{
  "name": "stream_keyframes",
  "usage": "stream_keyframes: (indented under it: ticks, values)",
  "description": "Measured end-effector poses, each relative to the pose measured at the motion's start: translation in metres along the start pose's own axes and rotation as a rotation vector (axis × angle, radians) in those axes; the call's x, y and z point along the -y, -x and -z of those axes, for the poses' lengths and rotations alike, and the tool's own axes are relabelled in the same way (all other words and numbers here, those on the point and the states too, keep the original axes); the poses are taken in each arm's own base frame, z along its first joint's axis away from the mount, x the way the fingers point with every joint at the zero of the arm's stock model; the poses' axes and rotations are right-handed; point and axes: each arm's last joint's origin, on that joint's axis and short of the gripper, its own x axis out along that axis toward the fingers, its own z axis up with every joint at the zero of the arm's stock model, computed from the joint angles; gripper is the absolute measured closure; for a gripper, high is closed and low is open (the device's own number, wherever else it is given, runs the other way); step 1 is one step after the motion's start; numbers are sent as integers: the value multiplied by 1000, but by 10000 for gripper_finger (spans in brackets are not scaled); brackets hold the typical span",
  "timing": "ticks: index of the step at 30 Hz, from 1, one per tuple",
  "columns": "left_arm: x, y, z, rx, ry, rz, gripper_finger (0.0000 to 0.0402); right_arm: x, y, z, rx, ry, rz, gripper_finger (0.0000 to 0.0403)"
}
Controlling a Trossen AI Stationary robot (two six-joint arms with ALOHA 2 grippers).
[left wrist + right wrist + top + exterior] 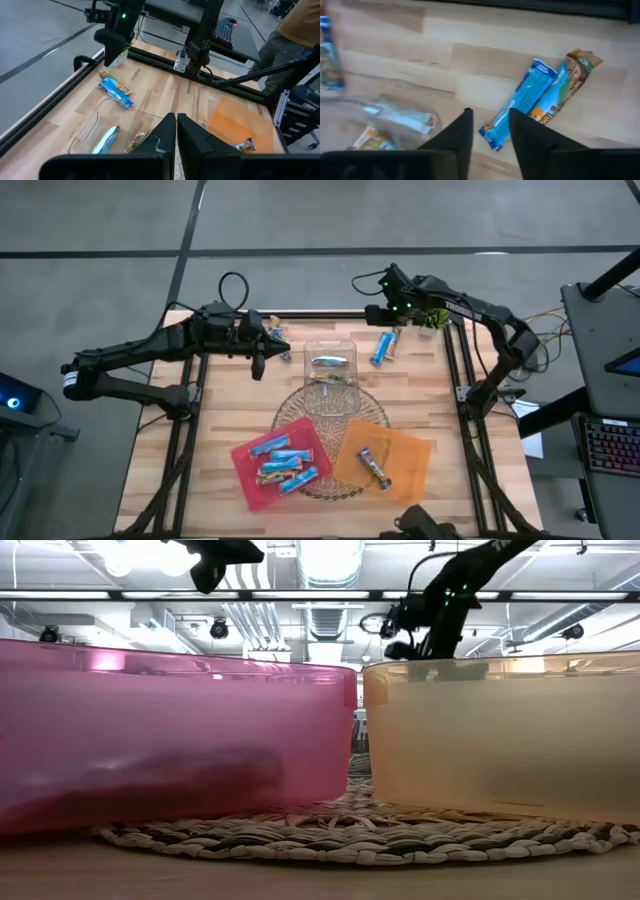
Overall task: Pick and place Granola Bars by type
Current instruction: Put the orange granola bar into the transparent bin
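Two Granola Bars (540,100) laid side by side, long axes diagonal | right gripper (490,132) jaws parted above | left gripper (176,131) jaws closed, empty

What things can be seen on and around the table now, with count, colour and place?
Granola Bars: two, blue and brown, on wood right of the clear box; more lie left of it and in the trays and box.
Pink tray: one, near edge.
Orange tray: one, beside the pink one.
Clear box: one, table middle.
Woven mat: one, under the trays.
Person: one, beyond the table.
Left gripper: shut, far left.
Right gripper: open, above the two bars.
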Motion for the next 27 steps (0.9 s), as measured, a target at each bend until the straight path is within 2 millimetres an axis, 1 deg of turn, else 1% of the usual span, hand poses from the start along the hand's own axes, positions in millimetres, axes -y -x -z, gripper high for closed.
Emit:
stream_keyframes:
  ticks: [3,6,9,12,15,19,24,27]
  values:
    - [0,0,0,-1,15,0,401,4,-11,-3,-27,-33,31,247]
    - [0,0,0,-2,28,0,401,11,-17,-3,-36,-77,124,203]
    - [0,0,0,-2,29,0,401,16,-18,-2,2,-106,232,168]
    - [0,0,0,-2,29,0,401,18,-17,-2,5,-129,257,144]
    - [0,0,0,-2,29,0,401,18,-16,-2,9,-119,251,129]
    - [0,0,0,-2,28,0,401,17,-16,-2,11,-106,247,120]
    - [0,0,0,1,28,0,401,16,-17,-1,9,-102,243,122]
    - [0,0,0,0,30,0,401,16,-18,0,12,-151,245,126]
